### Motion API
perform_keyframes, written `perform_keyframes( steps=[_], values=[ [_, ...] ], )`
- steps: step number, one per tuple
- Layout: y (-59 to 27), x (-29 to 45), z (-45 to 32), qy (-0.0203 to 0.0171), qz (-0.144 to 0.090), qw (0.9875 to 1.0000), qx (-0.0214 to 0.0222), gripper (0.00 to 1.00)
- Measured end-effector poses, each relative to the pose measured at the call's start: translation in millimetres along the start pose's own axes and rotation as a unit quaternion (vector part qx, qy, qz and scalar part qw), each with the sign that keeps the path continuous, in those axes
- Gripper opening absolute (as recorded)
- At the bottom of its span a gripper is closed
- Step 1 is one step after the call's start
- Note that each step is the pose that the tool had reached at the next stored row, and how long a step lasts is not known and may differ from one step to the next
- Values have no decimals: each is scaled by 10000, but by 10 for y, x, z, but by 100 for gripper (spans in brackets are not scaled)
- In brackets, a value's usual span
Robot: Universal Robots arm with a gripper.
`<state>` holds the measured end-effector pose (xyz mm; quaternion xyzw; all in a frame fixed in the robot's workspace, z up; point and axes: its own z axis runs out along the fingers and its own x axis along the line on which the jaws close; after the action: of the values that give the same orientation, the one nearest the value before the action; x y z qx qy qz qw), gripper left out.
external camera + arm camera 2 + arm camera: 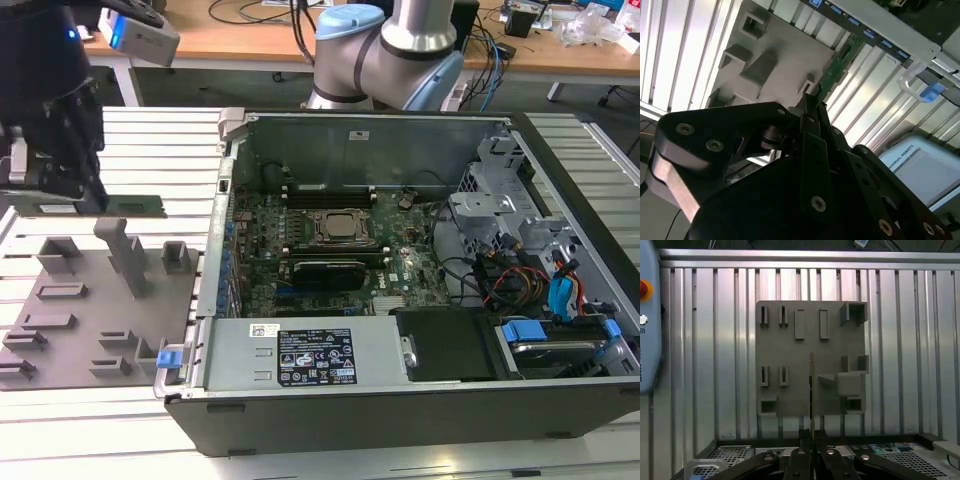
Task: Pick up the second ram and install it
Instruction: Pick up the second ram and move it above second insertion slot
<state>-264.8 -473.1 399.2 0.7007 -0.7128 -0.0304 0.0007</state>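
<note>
Second ram gripped over the grey holder tray

Exterior view: my gripper is clamped on the second ram, above the grey holder tray. Second wrist view: the ram pokes beyond my fingers. First wrist view: it lies edge-on across the tray.

The second ram, a thin, long, narrow green circuit-board stick, is clamped near its middle between the fingers of the black gripper. It lies level, with one end pointing toward the exterior view's right. It hangs above the grey plastic holder plate, beside the computer case. In the first wrist view the stick appears edge-on as a thin line. In the second wrist view the stick shows its green face.
</note>
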Motion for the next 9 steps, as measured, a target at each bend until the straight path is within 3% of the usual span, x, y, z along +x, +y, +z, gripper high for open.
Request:
perform_keyframes(
  steps=[1, 2, 6, 9],
  values=[
    [-171, -3, -7, 0, 0, 10000, -3, 14],
    [-241, -4, -10, 0, 0, 10000, -4, 14],
    [-401, -7, -18, 1, 1, 10000, -9, 14],
    [-569, -10, -25, 1, 1, 10000, -12, 14]
  ],
)
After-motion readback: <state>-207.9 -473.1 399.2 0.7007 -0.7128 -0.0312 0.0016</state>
